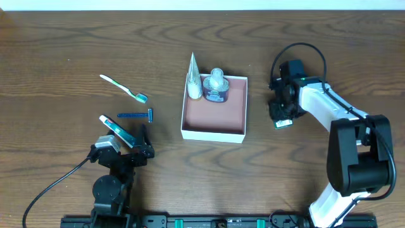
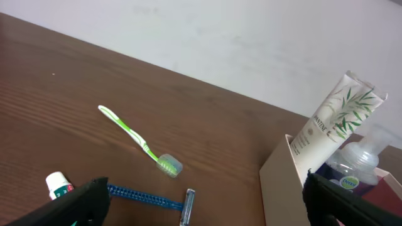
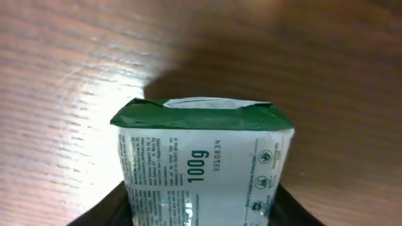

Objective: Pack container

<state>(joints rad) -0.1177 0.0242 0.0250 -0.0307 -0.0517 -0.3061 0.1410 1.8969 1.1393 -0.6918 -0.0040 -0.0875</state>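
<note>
The container (image 1: 212, 134), a square white-walled box with a pinkish-brown inside, sits mid-table; its wall also shows in the left wrist view (image 2: 279, 188). A white tube (image 1: 193, 79) (image 2: 330, 125) and a small bottle (image 1: 216, 85) (image 2: 355, 169) stand inside it along the far wall. My right gripper (image 1: 283, 117) (image 3: 201, 213) is to the right of the container. It is shut on a green-and-white carton (image 1: 283, 123) (image 3: 204, 157). My left gripper (image 1: 123, 147) (image 2: 207, 210) is open and empty at the front left.
A green-and-white toothbrush (image 1: 123, 88) (image 2: 141, 143) lies at the left. A blue razor (image 1: 135, 115) (image 2: 154, 199) lies just ahead of the left gripper. A small toothpaste tube (image 1: 115, 130) (image 2: 58, 185) lies by its left finger.
</note>
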